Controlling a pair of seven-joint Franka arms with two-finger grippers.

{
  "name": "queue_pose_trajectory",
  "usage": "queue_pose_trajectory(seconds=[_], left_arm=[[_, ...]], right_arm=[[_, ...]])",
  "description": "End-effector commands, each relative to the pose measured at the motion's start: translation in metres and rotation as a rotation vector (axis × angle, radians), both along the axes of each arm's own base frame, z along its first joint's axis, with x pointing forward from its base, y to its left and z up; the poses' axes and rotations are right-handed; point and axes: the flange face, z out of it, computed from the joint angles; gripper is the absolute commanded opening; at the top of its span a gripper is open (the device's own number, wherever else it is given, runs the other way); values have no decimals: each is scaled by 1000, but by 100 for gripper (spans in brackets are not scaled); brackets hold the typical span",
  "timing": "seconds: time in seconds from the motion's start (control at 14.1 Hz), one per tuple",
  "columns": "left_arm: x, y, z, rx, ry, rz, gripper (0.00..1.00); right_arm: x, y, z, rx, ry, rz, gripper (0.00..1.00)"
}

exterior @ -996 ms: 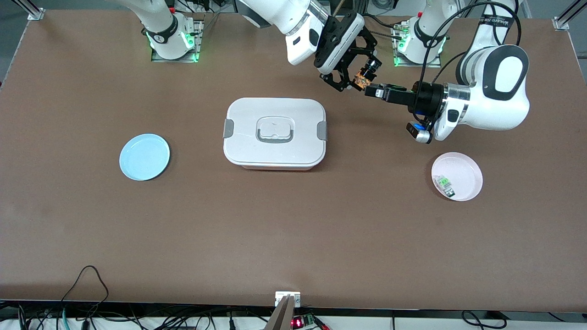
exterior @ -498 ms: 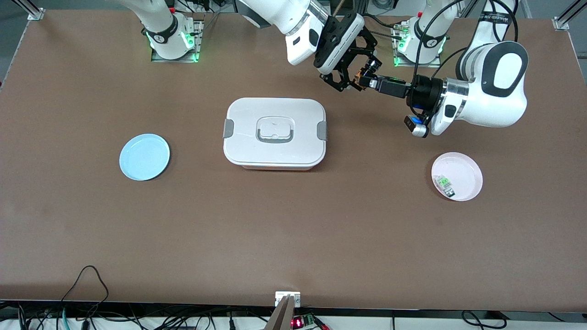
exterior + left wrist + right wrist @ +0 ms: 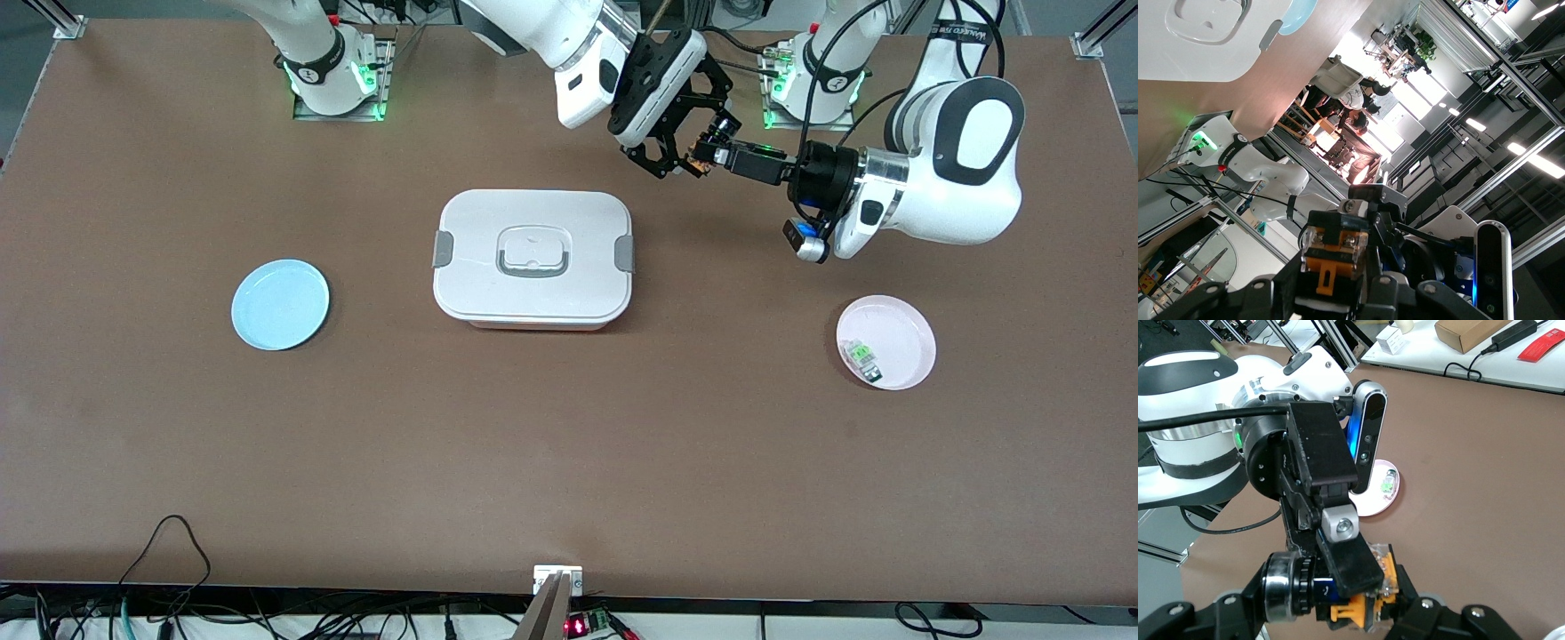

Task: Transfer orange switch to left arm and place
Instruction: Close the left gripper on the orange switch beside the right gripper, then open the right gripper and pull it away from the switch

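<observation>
- Handover is happening in the air, above bare table between the box [image 3: 532,259] and the arm bases.
- The right gripper [image 3: 680,158] is clamping the orange switch [image 3: 699,156] — the left gripper [image 3: 717,157] is still closing on it.
- An early release or sideways tug risks dropping it.
- Its orange face [image 3: 1332,257] is facing the left wrist camera; its long axis is unclear.

Left pincer [image 3: 714,156]: I watched it rise from just below the orange switch [image 3: 699,156] and reach in to it.
Left pincer fingers [image 3: 1350,564]: spread a second ago, now closing onto the switch.
</observation>
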Motion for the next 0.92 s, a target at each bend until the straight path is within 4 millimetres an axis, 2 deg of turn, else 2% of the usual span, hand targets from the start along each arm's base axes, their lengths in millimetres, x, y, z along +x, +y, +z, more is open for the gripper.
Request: queue_pose_trajectory(seconds=[0.0,0.28,0.36,0.43,0.5,0.85], left_arm=[[-7,6,5,24,1,-8,0],[-3,16,7,60,-24,-10,0],[1,20,13,63,-36,-3,0],[4,29,14,64,-36,14,0],[7,37,14,65,-35,31,0],[15,61,17,120,-47,50,0]], right_arm=[[1,2,3,6,-18,4,2],[1,2,3,6,-18,4,2],[1,2,3,5,-21,6,3],[1,2,4,6,-18,4,42],[1,2,4,5,-14,1,98],[1,3,3,7,-1,-8,100]])
